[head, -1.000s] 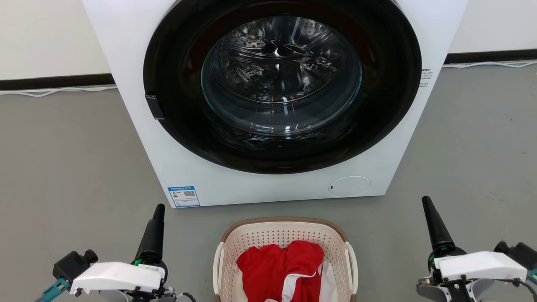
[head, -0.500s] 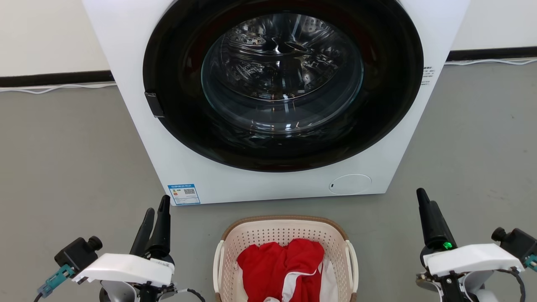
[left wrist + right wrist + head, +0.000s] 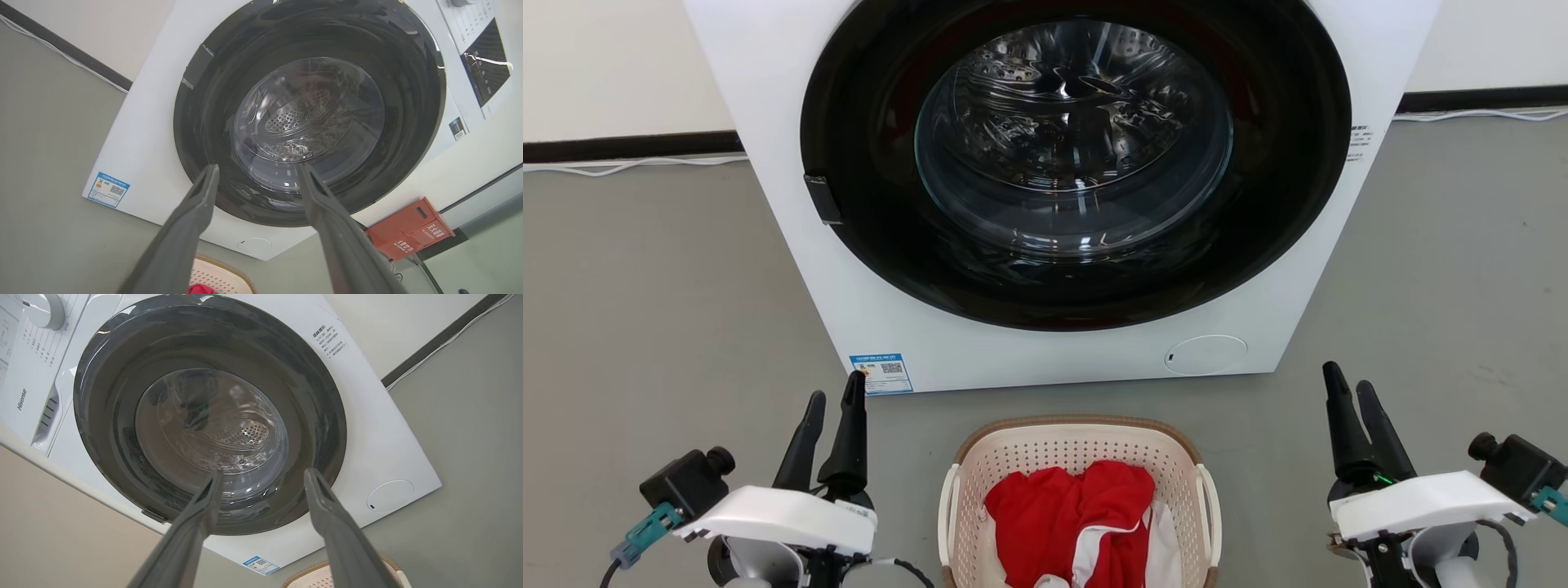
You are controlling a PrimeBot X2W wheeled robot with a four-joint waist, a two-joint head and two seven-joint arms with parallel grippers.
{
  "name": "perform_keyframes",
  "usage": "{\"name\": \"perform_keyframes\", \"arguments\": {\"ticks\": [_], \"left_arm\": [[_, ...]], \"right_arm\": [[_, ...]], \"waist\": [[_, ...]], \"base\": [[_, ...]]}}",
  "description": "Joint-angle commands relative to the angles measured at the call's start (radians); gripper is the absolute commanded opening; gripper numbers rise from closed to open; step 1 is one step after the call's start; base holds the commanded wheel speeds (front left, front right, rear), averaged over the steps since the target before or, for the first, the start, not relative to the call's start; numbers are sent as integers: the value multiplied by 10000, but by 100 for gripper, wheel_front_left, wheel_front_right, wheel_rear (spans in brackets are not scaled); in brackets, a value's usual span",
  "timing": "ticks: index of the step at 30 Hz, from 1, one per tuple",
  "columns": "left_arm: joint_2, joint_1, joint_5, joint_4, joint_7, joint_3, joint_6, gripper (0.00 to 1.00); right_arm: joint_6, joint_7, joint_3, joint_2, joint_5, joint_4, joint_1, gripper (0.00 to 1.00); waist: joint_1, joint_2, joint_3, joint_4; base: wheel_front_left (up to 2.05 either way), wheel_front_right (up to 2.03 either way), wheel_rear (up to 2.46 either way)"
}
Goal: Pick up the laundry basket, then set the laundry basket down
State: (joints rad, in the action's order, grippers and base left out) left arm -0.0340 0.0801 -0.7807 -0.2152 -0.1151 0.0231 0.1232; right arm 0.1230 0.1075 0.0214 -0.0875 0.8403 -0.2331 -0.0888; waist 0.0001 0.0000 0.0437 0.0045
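Laundry basket (image 3: 1078,449), near end off-frame.

One washing machine (image 3: 1013,359), one laundry basket (image 3: 1078,425), one red garment (image 3: 1070,506), one left end effector (image 3: 836,386) and one right end effector (image 3: 1346,376).

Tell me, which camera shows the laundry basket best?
The head view: the laundry basket shows its far rim, both handles and red clothing inside. Each wrist view catches a corner of the laundry basket at its bottom edge.
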Motion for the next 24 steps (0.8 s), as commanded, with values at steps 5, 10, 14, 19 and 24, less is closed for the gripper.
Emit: {"name": "perform_keyframes", "arguments": {"ticks": [5, 10, 14, 19, 24], "left_arm": [[-101, 652, 726, 399, -244, -93, 50, 100], [-108, 699, 1251, 473, -392, -38, 53, 100], [-114, 741, 1661, 523, -508, -2, 55, 100], [-121, 779, 2169, 572, -655, 43, 58, 100], [-127, 817, 2598, 615, -773, 77, 61, 100]], "right_arm": [[51, 320, 280, -119, -699, 327, -610, 100], [54, 468, 380, -149, -1195, 370, -660, 100], [57, 585, 442, -172, -1604, 387, -706, 100], [60, 731, 491, -189, -2149, 399, -753, 100], [62, 849, 543, -199, -2584, 416, -789, 100]], "waist": [[0, 0, 25, 11], [0, 0, 60, 18], [0, 0, 87, 22], [0, 0, 114, 27], [0, 0, 133, 29]], "base": [[0, 0, 0], [0, 0, 0], [0, 0, 0], [0, 0, 0], [0, 0, 0]]}}
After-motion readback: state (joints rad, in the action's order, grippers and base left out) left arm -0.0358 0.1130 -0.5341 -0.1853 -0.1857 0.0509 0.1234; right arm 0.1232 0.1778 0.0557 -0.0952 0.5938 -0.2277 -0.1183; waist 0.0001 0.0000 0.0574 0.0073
